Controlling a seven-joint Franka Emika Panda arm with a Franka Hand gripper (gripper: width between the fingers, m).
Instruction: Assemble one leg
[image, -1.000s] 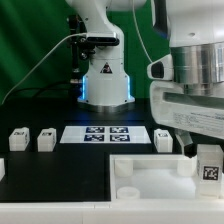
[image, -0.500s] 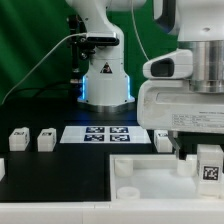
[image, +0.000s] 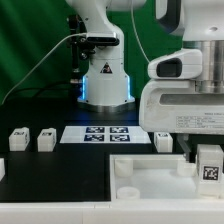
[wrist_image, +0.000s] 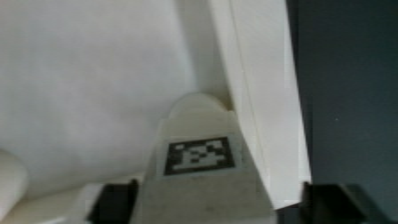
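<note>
1. Closest to me, the leg (image: 209, 166) stands upright at the tray-like board's (image: 150, 172) corner on the exterior view's right, tag facing out.
2. In the wrist view, the gripper (wrist_image: 219, 204) has its fingers either side of that leg (wrist_image: 201, 150); whether they pinch it I cannot tell.
3. Further back lie three loose legs (image: 45, 140) and the marker board (image: 106, 134).

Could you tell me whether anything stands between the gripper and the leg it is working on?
Nothing visible does. In the wrist view the leg sits directly between the gripper fingers, with no other part across it. In the exterior view that leg stands at the white board, under the arm.
</note>
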